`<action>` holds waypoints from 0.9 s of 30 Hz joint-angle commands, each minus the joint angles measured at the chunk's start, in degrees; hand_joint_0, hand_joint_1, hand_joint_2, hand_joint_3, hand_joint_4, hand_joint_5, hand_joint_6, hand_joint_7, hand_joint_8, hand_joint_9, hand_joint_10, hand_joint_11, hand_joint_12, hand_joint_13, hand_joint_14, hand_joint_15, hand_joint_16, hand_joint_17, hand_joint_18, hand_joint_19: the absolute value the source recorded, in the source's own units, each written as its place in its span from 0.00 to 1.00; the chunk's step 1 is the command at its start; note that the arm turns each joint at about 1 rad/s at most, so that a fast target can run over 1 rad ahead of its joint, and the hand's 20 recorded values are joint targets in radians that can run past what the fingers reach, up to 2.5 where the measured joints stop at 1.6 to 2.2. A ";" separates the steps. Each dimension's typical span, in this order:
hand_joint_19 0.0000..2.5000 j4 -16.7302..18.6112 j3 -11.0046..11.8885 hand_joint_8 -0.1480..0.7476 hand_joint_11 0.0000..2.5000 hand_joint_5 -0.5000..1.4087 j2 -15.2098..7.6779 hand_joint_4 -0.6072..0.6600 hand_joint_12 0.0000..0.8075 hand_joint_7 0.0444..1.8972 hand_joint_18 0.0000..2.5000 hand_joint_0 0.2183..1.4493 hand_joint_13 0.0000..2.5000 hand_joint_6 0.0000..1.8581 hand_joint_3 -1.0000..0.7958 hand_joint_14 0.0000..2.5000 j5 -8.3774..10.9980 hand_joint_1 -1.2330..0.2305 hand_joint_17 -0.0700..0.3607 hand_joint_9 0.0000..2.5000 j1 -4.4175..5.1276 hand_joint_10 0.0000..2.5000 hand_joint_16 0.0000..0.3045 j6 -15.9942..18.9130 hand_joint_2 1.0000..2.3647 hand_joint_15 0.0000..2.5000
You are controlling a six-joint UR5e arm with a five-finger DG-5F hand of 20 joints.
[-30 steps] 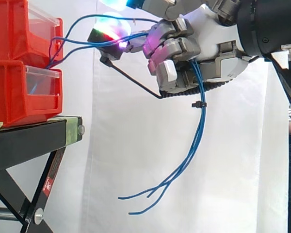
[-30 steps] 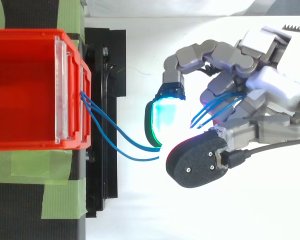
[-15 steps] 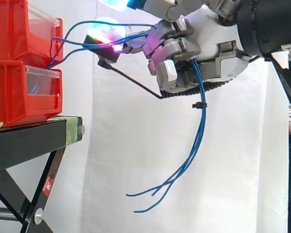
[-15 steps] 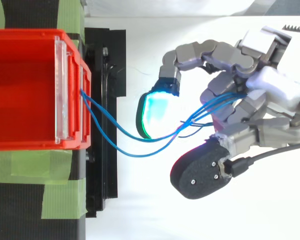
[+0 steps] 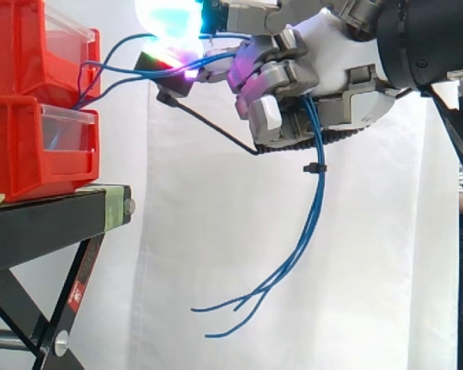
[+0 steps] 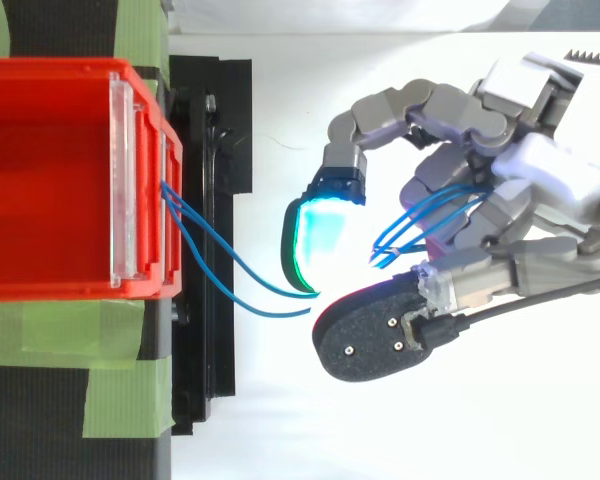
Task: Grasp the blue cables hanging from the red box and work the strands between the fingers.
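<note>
Grasp done — the hand [image 5: 328, 50] clenches the blue cables [image 5: 321, 189] strung from the red box [image 6: 50, 285]; working strands between the fingers looks only partway.

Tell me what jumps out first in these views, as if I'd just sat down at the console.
The hand stands out at the upper right of the side view, fingers curled round the blue cables, one fingertip pad glowing cyan. The cables run from the front of the stacked red bins on the left across to the hand, and their loose ends dangle below it. The bins sit on a black stand.
</note>
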 commanded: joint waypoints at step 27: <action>0.29 0.00 0.00 0.73 1.00 0.30 -0.01 0.70 0.69 0.68 0.92 0.54 0.74 0.69 0.14 1.00 0.00 0.43 0.50 0.70 0.01 1.00 0.64 -0.04 0.01 0.71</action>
